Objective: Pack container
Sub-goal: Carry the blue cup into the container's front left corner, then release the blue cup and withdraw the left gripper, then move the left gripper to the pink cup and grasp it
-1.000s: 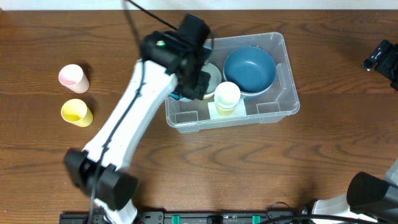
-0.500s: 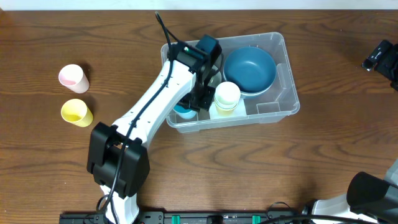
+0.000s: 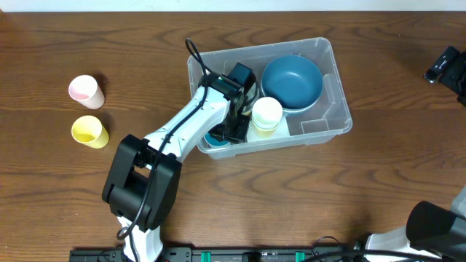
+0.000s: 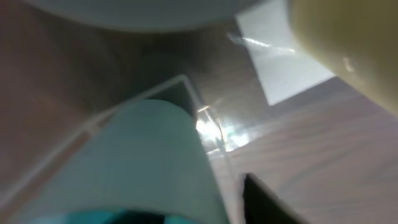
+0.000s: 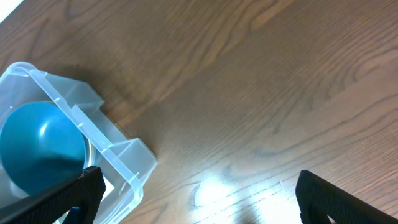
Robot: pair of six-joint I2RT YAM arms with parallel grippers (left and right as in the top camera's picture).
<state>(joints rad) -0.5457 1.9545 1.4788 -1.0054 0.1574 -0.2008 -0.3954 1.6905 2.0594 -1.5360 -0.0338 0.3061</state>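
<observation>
my left pincer (image 3: 234,129) has come down with the teal cup (image 3: 215,136) into the near-left corner of the container (image 3: 342,102) mid-counter (image 5: 249,74), grip unclear to me, so release looks due, while farther off the right pincer (image 5: 199,190) hangs spread wide.

Left gripper (image 3: 231,132) inside container (image 3: 331,98), blue bowl (image 3: 291,81) within, pink cup (image 3: 84,89), yellow cup (image 3: 89,131) outside
</observation>
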